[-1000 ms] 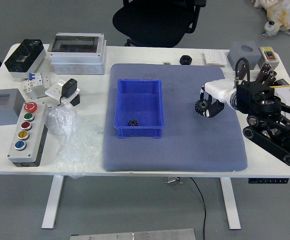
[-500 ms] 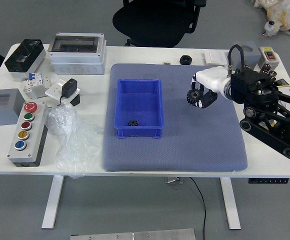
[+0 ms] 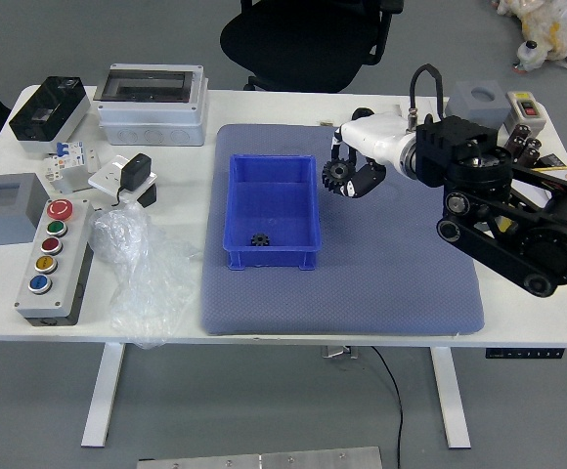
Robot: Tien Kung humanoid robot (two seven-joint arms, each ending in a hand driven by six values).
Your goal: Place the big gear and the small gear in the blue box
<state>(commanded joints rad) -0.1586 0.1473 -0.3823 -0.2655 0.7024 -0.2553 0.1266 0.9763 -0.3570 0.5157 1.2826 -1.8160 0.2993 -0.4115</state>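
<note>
My right hand (image 3: pixel 354 176) reaches in from the right, just past the right wall of the blue box (image 3: pixel 273 200). Its fingers are closed on the big gear (image 3: pixel 337 174), a dark toothed disc held above the grey-blue mat. Inside the box, near its front wall, lies the small black gear (image 3: pixel 260 239). The left hand is out of view.
On the left stand a button panel (image 3: pixel 55 262), a grey block (image 3: pixel 10 209) and crumpled clear plastic (image 3: pixel 145 269). A grey case (image 3: pixel 152 106) is at the back. The mat (image 3: pixel 347 293) lies under the box.
My right hand has moved left toward the blue box, carrying the big gear. The box and the small gear have stayed in place.
</note>
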